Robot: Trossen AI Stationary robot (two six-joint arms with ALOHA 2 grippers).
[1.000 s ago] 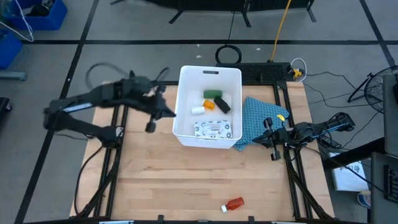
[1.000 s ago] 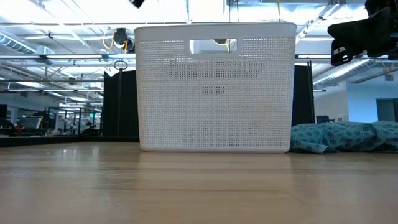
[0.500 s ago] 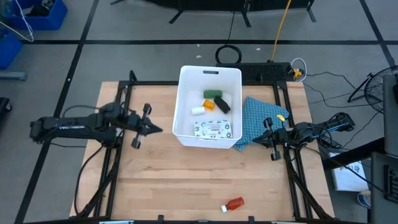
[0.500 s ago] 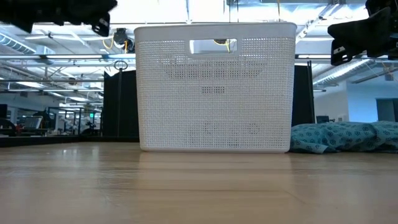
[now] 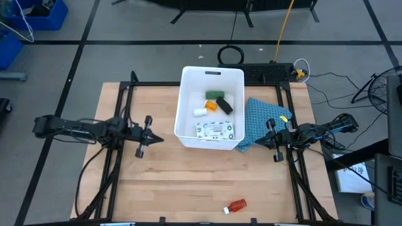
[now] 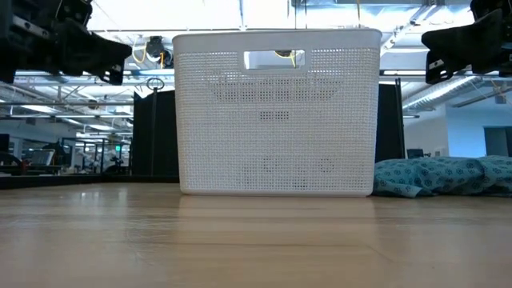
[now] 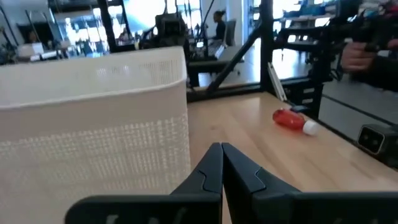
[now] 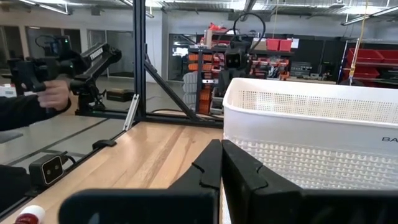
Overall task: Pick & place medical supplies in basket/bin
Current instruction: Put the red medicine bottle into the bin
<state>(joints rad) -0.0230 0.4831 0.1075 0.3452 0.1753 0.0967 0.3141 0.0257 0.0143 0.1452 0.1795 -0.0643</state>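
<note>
The white tub [image 5: 178, 119] stands at the table's far middle; it fills the middle of the low view [image 6: 276, 112]. In it lie the white printed packet [image 5: 213, 130], the orange-and-white vial [image 5: 206, 108], the green block [image 5: 215, 95] and the black block [image 5: 224, 105]. The red white-capped bottle [image 5: 237, 205] lies on its side near the table's front edge, and also shows in the left wrist view [image 7: 292, 119]. My left gripper [image 5: 159, 139] is shut and empty, left of the tub. My right gripper [image 5: 257, 140] is shut and empty over the blue cloth [image 5: 264, 119], right of the tub.
The blue patterned cloth [image 6: 444, 176] lies crumpled against the tub's right side. Black frame rails run along the table's left and right sides. A person's hand [image 8: 56, 93] holding a controller shows beyond the table. Bare wood lies between the tub and the front edge.
My left gripper has drawn back from the tub's left rim toward the table's left and near edges. It has also come down, so that it now shows in the low view level with the tub's rim. My right arm has kept still.
</note>
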